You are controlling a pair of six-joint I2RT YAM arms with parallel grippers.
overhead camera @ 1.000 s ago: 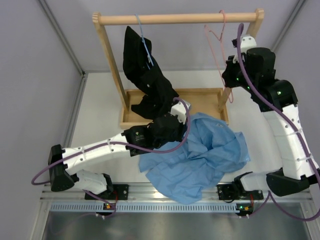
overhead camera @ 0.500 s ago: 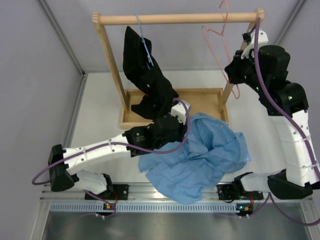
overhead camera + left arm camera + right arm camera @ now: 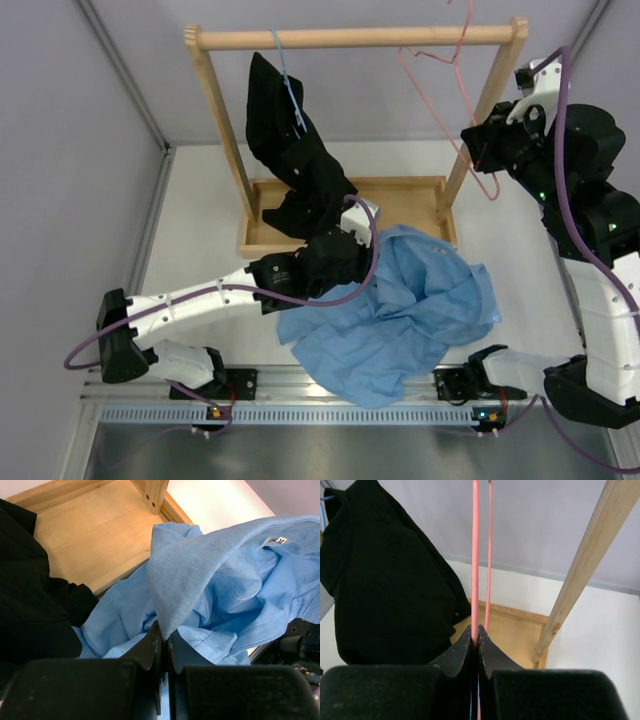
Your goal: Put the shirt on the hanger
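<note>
Fingers on the left gripper [image 3: 162, 635] are clenched on a fold of the light blue shirt [image 3: 225, 580]. The cloth rises out of the closed tips in a peaked ridge. Beyond and to the right of these fingers the rest of the shirt lies crumpled on the white table [image 3: 200, 220], collar label facing up. To their left is the black shirt [image 3: 30, 605], its lower end resting on the wooden base tray [image 3: 90, 530] just ahead of the tips.

Fingers on the right gripper [image 3: 475, 635] are pressed together on the pink wire hanger [image 3: 475, 555]. One wire runs straight up out of the closed tips, and a second wire runs parallel just to its right. From the top view, this gripper is held high, beside the rack's right post [image 3: 580, 580]. The hanger slants up and away from the fingers toward the wooden rail [image 3: 350, 38]. Its hook runs out of the upper edge of the view, so contact with the rail cannot be judged.

Left of the right fingers, the black shirt hangs on a thin light-blue hanger [image 3: 285, 75] from the same rail. The blue shirt lies well below them.
</note>
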